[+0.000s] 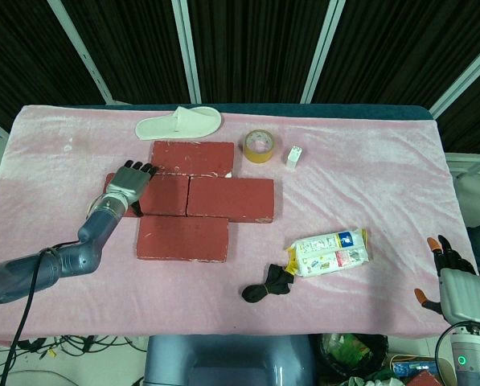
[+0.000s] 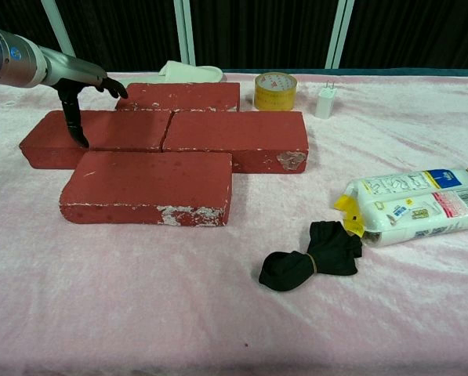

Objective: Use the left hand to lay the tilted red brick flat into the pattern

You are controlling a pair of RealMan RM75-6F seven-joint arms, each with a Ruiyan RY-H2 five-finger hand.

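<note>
The red brick [image 1: 167, 195] [image 2: 124, 129] lies flat on the pink cloth. It fills the left middle slot of the pattern, beside the right middle brick [image 1: 230, 199], behind the front brick [image 2: 147, 186] and in front of the far brick [image 1: 193, 158]. My left hand [image 1: 129, 186] [image 2: 75, 84] holds its left end. The thumb [image 2: 74, 124] is down at the near side and the fingers [image 2: 112, 84] reach over the far edge. My right hand [image 1: 457, 288] hangs off the table's lower right corner, fingers apart and holding nothing.
Behind the bricks lie a white slipper [image 1: 178, 123], a roll of yellow tape [image 1: 258, 145] and a small white charger [image 1: 293, 155]. A packet of wipes [image 1: 330, 251] and a black sock [image 1: 270, 283] lie to the front right.
</note>
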